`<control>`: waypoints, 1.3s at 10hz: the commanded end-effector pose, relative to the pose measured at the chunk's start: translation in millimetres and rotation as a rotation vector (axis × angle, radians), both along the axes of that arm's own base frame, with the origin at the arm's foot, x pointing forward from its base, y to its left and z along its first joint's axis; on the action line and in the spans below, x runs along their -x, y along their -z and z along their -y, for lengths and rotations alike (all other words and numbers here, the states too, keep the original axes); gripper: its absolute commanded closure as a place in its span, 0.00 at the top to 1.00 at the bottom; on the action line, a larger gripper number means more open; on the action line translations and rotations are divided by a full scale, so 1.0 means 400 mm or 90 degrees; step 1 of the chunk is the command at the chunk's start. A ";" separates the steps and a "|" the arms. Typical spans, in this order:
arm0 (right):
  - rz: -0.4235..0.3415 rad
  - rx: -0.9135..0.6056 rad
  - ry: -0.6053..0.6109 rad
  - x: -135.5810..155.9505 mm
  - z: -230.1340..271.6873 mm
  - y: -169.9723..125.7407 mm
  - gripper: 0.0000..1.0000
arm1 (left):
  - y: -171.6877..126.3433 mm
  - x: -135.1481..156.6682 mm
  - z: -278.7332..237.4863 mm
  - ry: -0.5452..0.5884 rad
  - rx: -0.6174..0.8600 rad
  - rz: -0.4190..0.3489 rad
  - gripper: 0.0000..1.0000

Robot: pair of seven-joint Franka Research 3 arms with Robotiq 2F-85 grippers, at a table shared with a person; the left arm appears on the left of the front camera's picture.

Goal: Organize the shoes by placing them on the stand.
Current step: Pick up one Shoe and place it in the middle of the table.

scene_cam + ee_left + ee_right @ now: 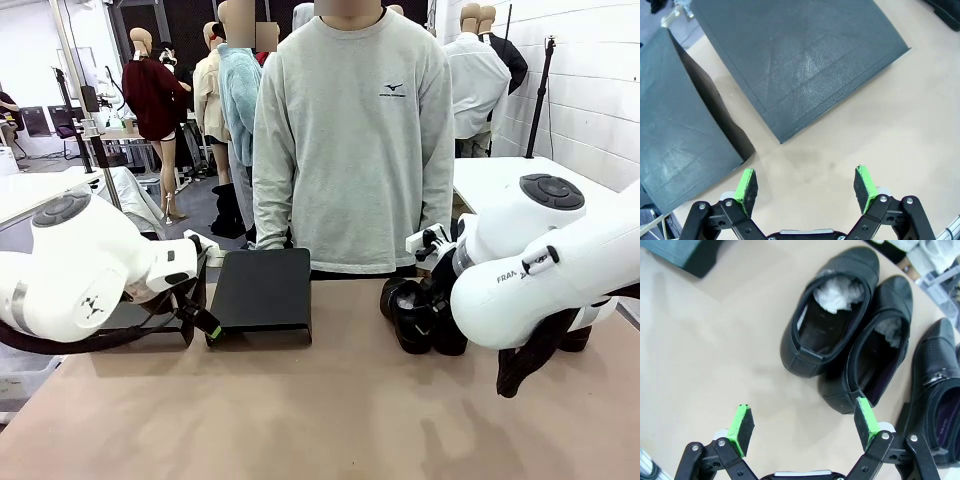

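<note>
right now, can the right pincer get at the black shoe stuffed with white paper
Probably yes: the right pincer is open just short of the paper-stuffed shoe, bare table between them. The second shoe lies against its side, so the grip may be tight.

In the left wrist view the left stand [675, 125] runs off the left edge and the middle stand [800, 65] off the top, and a black shape [946, 9] in the top right corner is too little shown to name. In the front view the right arm [540, 270] covers most of the shoes [412, 318], so their number cannot be told there, and the left arm [80, 270] hides much of the left stand. In the right wrist view the perforated shoe [932, 385] is cut by the right edge.
</note>
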State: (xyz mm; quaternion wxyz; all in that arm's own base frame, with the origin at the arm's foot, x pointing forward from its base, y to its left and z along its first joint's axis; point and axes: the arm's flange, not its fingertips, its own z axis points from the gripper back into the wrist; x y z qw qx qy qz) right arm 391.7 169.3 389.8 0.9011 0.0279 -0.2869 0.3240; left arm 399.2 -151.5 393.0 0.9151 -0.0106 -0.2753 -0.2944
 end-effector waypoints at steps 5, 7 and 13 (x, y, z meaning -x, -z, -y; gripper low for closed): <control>-0.005 -0.186 0.026 0.112 0.351 -0.218 1.00 | -0.257 0.096 -0.280 -0.041 0.146 -0.037 1.00; -0.004 -0.233 0.059 0.149 0.461 -0.250 1.00 | -0.307 0.131 -0.347 -0.038 0.170 -0.028 1.00; 0.011 -0.256 0.087 0.125 0.565 -0.323 1.00 | -0.361 0.158 -0.395 -0.069 0.177 0.005 1.00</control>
